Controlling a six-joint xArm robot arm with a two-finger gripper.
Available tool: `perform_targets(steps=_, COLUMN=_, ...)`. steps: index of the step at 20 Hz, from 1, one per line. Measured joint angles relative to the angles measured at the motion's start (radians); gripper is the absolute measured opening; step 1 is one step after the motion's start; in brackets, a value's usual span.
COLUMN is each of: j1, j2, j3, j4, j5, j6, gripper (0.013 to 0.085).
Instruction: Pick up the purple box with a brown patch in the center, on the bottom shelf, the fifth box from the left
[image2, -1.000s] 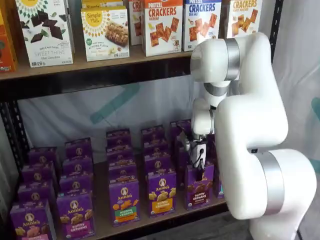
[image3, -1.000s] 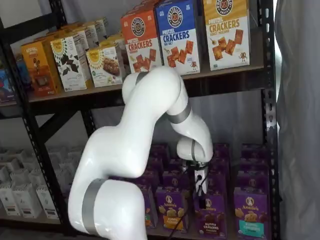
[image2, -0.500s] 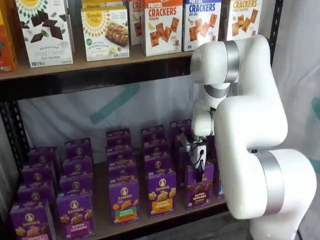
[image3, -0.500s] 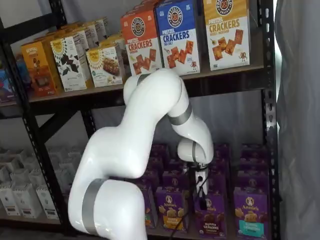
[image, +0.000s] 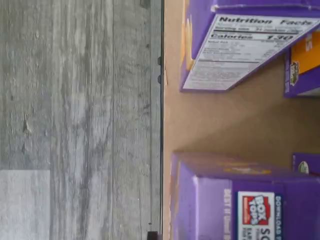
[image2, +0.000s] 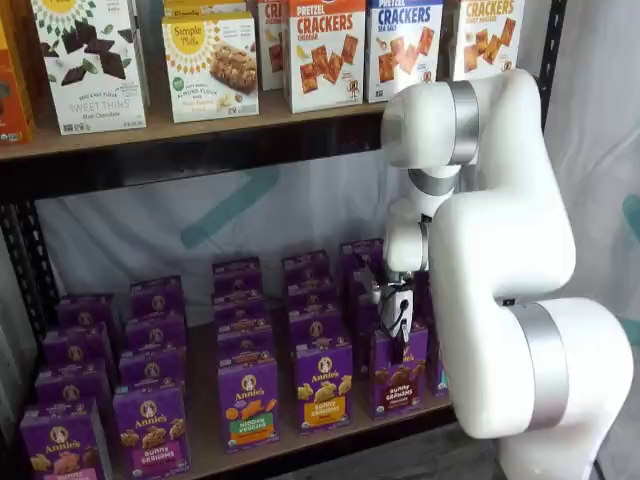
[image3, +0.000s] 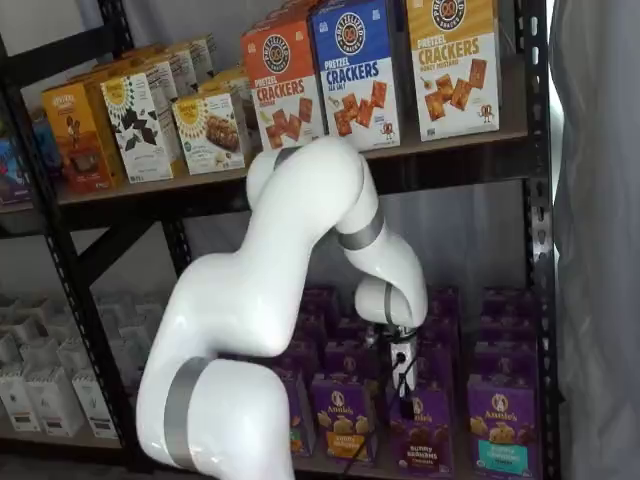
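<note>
The purple box (image2: 398, 378) with brown bunny crackers and a brown label stands upright at the front of the bottom shelf (image2: 205, 445), and also shows as the purple box (image3: 420, 432). My gripper (image2: 401, 338) hangs straight down by this box, in both shelf views. Its black fingers (image3: 405, 385) reach below the carton's upper edge. They are seen side-on, so no gap or grip shows. In the wrist view the fingers are hidden; it shows purple carton sides (image: 240, 200) on the brown board (image: 225, 125).
Purple cartons with orange (image2: 249, 405), green and pink (image2: 323, 391) labels stand left of the target, with more rows behind. Big cracker boxes (image2: 326, 50) fill the shelf above. My white arm (image2: 500, 260) blocks the shelf's right end. Grey wood floor (image: 75, 100) lies beyond the board's edge.
The gripper has barely moved, still down by the brown-label box. The cartons have not moved.
</note>
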Motion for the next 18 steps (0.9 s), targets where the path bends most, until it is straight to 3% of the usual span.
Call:
perform_targets(steps=8, j1=0.002, j2=-0.007, j3=0.009, j4=-0.001, j5=-0.005, j6=0.003, gripper=0.061)
perform_targets(steps=15, j1=0.002, j2=-0.012, j3=0.019, j4=-0.006, j5=-0.008, j6=0.007, gripper=0.045)
perform_targets(steps=18, j1=0.001, j2=-0.014, j3=0.025, j4=-0.003, j5=-0.015, j6=0.004, gripper=0.045)
